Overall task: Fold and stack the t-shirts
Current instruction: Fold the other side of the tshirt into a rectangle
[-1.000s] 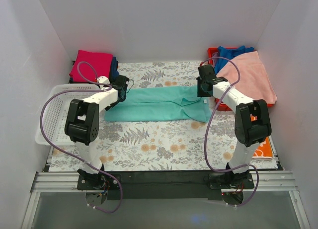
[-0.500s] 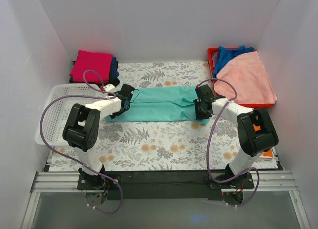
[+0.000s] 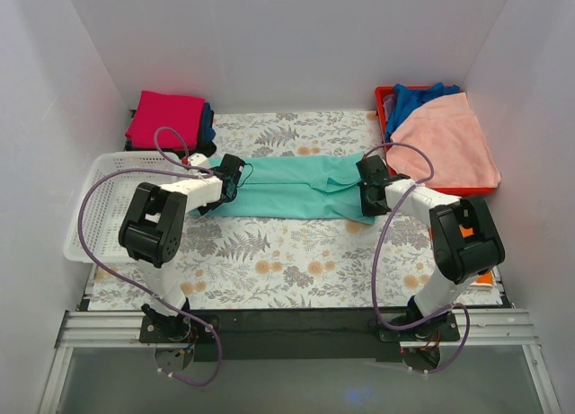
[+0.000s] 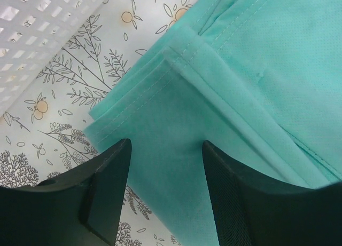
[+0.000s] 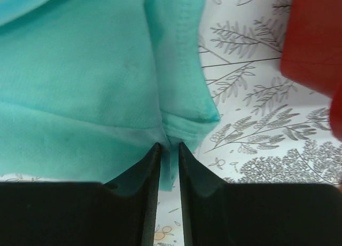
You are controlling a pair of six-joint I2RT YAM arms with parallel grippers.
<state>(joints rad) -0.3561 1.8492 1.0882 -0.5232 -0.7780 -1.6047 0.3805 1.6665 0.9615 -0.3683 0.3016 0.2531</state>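
Observation:
A mint-teal t-shirt (image 3: 287,188) lies folded into a long strip across the middle of the table. My left gripper (image 3: 230,181) hangs low over its left end. In the left wrist view that gripper (image 4: 165,144) is open, with the layered teal corner (image 4: 176,96) lying flat between the spread fingers. My right gripper (image 3: 369,196) is at the strip's right end. The right wrist view shows this gripper (image 5: 169,144) shut on a fold of the teal hem (image 5: 181,110). A folded magenta t-shirt (image 3: 164,118) rests on a dark blue one (image 3: 207,122) at the back left.
A white mesh basket (image 3: 99,207) stands at the left edge, beside my left arm. A red bin (image 3: 384,104) at the back right holds blue cloth (image 3: 418,98) and a salmon-pink cloth (image 3: 449,137). An orange item (image 3: 476,266) lies by the right arm.
Both grippers came forward and down onto the ends of the teal strip. The right jaws narrowed and pinched the right end's hem. The left jaws stayed equally wide.

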